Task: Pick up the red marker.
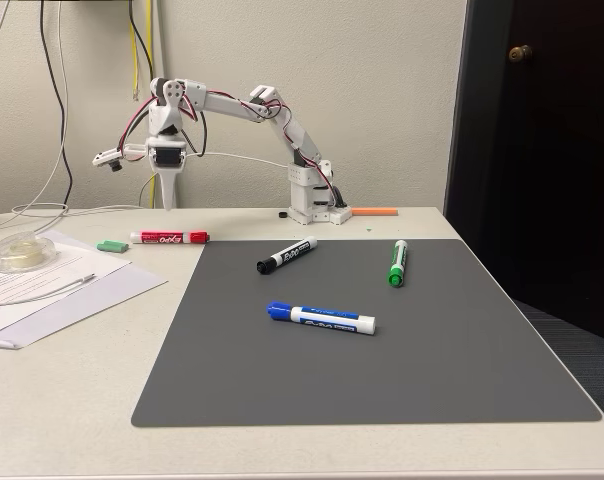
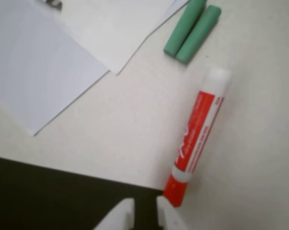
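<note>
I see the big table (image 1: 402, 450) first, and on it the flat gray mat (image 1: 412, 350), which lies off to the right of my gripper in the fixed view. My white arm (image 1: 282, 120) reaches out from its base (image 1: 310, 205) toward the left. The gripper (image 1: 169, 205) hangs point-down above the table, with its tip a little way up off the top. In the wrist view the gripper (image 2: 144, 211) pokes in from the bottom edge. Its two white fingers (image 2: 123, 213) stand close together with just a thin gap, and they grip nothing.

White papers (image 2: 49, 57) lie up and left of the gripper in the wrist view.

The red marker (image 2: 197, 139) lies flat on the bare table, just off the mat. In the wrist view its red cap is right beside the right finger, and I cannot tell if they touch. In the fixed view the red marker (image 1: 169, 237) sits just below the gripper tip.

Two small green caps (image 2: 192, 26) lie side by side past the marker's far end.
</note>
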Robot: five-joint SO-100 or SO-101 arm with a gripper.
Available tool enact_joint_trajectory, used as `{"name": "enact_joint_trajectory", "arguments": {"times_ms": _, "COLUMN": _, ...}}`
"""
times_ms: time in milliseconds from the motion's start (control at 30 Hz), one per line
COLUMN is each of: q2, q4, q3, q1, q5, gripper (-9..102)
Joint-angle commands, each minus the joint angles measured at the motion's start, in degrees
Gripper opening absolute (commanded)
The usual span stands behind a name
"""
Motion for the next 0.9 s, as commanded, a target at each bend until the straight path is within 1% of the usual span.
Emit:
{"name": "enact_joint_trajectory", "arguments": {"times_ms": 0, "q2": -0.1, "q4": -1.4, "q3": 0.0, "q1": -0.7, "q5": 0.4, "gripper": 5}}
{"name": "enact_joint_trajectory", "arguments": {"times_ms": 167, "q2": -2.8, "q4": -3.7, "q3": 0.0, "q1": -1.0, "q5": -0.4, "gripper": 5}}
{"name": "enact_joint_trajectory", "arguments": {"times_ms": 267, "q2": -4.3, "q4": -4.7, "q3": -0.5, "q1": -0.3, "q5": -0.5, "gripper": 10}}
{"name": "enact_joint_trajectory", "arguments": {"times_ms": 367, "q2": -4.7, "q4": -5.0, "q3": -0.6, "q1": 0.7, "q5": -0.3, "gripper": 12}}
{"name": "enact_joint_trajectory", "arguments": {"times_ms": 533, "q2": -3.8, "q4": -3.9, "q3": -0.6, "q1": 3.6, "q5": -1.1, "gripper": 21}}
{"name": "enact_joint_trajectory", "arguments": {"times_ms": 867, "q2": -4.2, "q4": -3.0, "q3": -0.3, "q1": 6.9, "q5": -3.2, "gripper": 20}}
